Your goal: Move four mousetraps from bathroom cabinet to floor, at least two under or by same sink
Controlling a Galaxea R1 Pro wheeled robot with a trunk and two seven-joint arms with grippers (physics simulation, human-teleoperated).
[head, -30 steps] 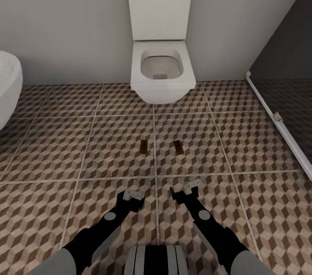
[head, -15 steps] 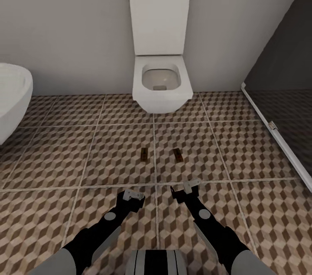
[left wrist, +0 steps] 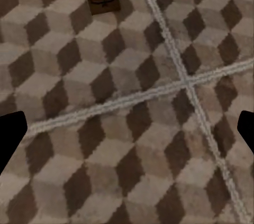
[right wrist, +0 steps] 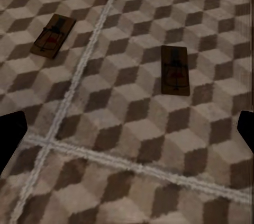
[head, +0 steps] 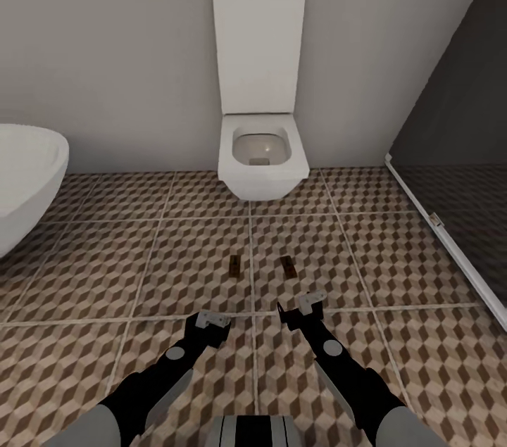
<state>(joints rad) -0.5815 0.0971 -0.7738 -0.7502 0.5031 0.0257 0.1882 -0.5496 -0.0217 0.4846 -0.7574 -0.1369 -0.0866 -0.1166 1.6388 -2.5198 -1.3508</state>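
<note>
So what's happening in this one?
Two mousetraps, one and the other, lie flat on the patterned bathroom floor in front of a white toilet. Both the left gripper and the right gripper hang open and empty above the tiles just short of them.

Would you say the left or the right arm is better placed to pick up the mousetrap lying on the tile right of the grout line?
Right, probably. The right gripper sits open just short of that mousetrap on the same side of the grout line, while the left gripper, also open, lines up with the other mousetrap.
</note>
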